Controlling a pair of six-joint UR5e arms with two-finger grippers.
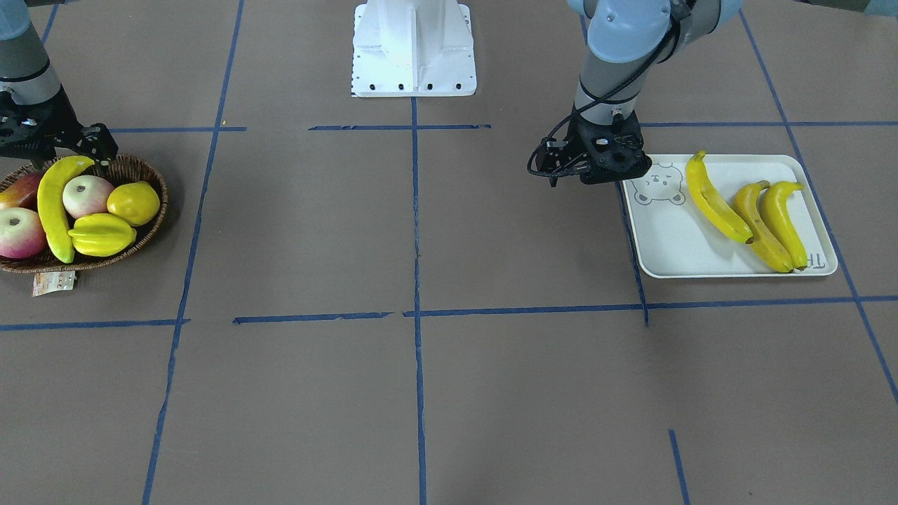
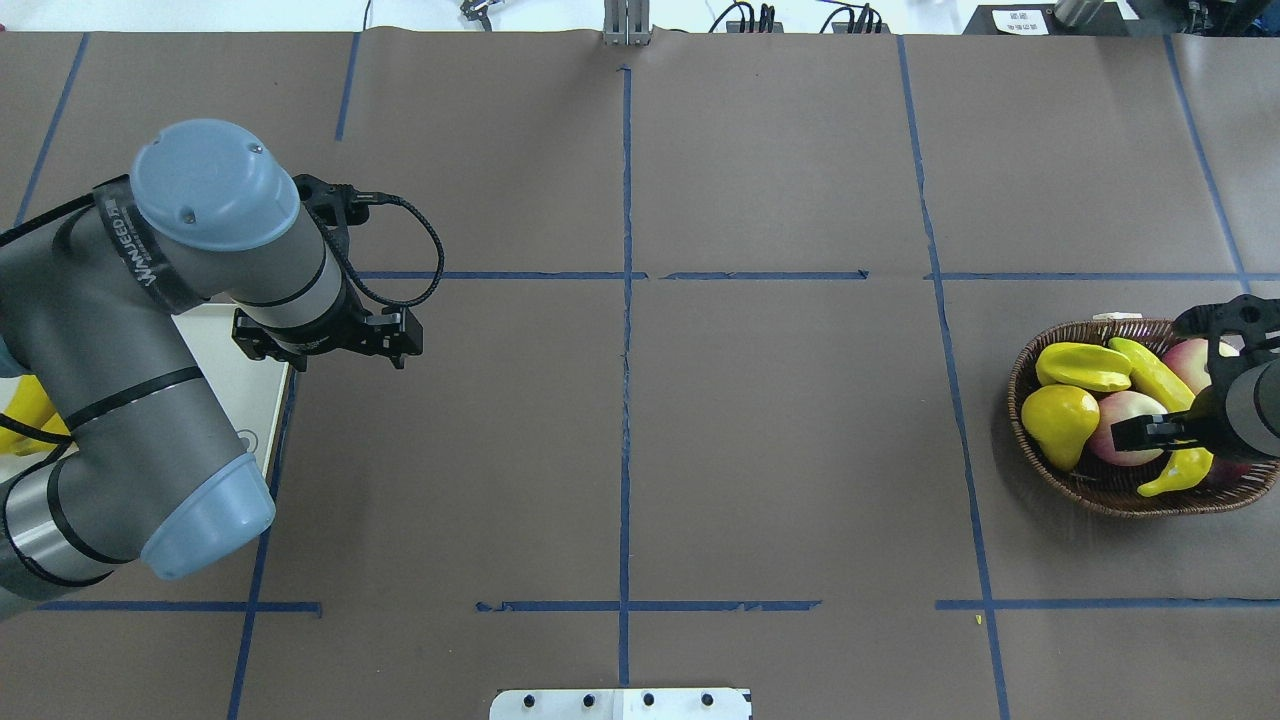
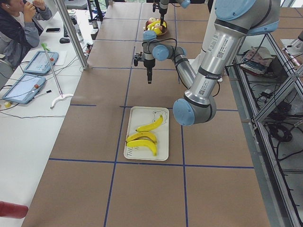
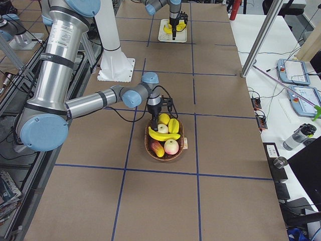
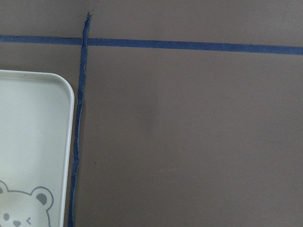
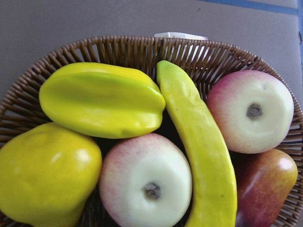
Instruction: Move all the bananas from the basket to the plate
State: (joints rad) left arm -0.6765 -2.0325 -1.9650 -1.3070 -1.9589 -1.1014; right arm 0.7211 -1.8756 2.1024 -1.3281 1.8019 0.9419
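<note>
Bananas (image 1: 744, 210): three on plate (image 1: 673, 245) beside left gripper (image 3: 149, 80), one in basket (image 1: 151, 231) under right gripper (image 4: 153, 118), brown blue-taped worktop (image 1: 526, 393); both grippers are open

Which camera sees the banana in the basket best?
The right wrist camera: the banana is large and clear. The front view shows it whole but small; overhead, the right gripper hides its middle; side views, tiny; left wrist, none.

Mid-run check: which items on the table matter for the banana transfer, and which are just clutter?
Belongs to the job:
- three glossy yellow bananas already on the tray
- fourth yellow banana, still in the basket
- dark brown woven wicker basket
- off-white rectangular tray with a bear drawing

Just lying about:
- ridged yellow starfruit
- round yellow fruit
- two pink-and-cream apples
- dark red fruit
- paper tag
</note>
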